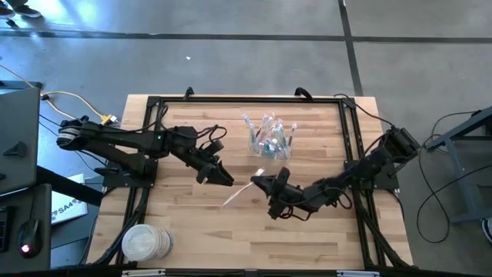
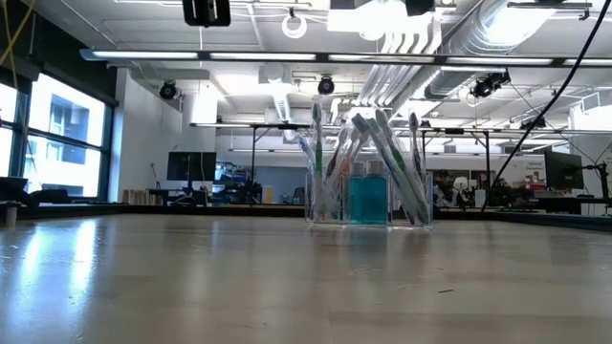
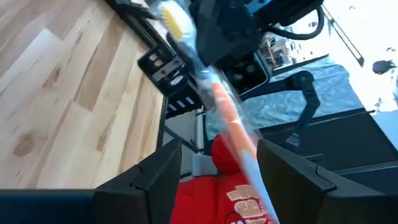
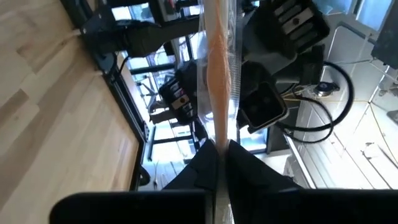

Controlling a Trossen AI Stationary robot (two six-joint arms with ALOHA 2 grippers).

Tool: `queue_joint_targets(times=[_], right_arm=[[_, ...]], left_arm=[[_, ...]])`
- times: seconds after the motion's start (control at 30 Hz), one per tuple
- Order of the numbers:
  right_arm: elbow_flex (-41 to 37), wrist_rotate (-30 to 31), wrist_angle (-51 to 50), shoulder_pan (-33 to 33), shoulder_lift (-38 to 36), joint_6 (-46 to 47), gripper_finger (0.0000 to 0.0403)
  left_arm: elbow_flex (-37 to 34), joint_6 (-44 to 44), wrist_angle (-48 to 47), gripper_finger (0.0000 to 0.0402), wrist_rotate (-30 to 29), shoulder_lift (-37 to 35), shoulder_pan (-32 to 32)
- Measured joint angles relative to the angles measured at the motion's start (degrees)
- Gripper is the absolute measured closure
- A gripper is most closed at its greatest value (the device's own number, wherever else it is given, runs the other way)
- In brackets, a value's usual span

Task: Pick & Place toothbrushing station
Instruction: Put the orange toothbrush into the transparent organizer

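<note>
High view | right pincer [image 1: 256,182] clenched on wrapped toothbrush [image 1: 242,191] | left pincer [image 1: 228,181] released, alongside

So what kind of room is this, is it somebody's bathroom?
No, it looks like a workshop or robot lab. The low view shows bare ceiling pipes and desks with screens behind the wooden table, and the high view shows a concrete floor around it.

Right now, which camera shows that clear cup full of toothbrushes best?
The low view: the cup stands centred, brushes fanned out and unobstructed. The high view shows it small from above. Neither wrist view shows it, only a wrapped toothbrush in the right gripper.
</note>
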Motion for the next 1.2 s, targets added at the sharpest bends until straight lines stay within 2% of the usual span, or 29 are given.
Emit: queue_joint_targets(times=[0.5, 1.0, 1.1, 1.2], right_arm=[[-0.02, 1.53, -1.35, -5.21, 0.02, -1.39, 0.0395], [-0.11, 3.21, -2.78, -5.4, 0.04, 0.55, 0.0395], [-0.11, 3.36, -2.99, -5.4, 0.04, 0.57, 0.0395], [-0.11, 3.54, -3.17, -5.41, 0.04, 0.52, 0.0395]], left_arm=[[0.03, 0.04, 1.84, 0.0192, 0.46, 3.96, 0.0], [0.05, 8.12, 2.45, 0.0192, 0.4, 5.35, 0.0], [0.05, 9.47, 2.49, 0.0204, 0.15, 5.35, 0.0], [0.05, 9.62, 2.17, 0.0236, 0.11, 5.37, 0.0]])
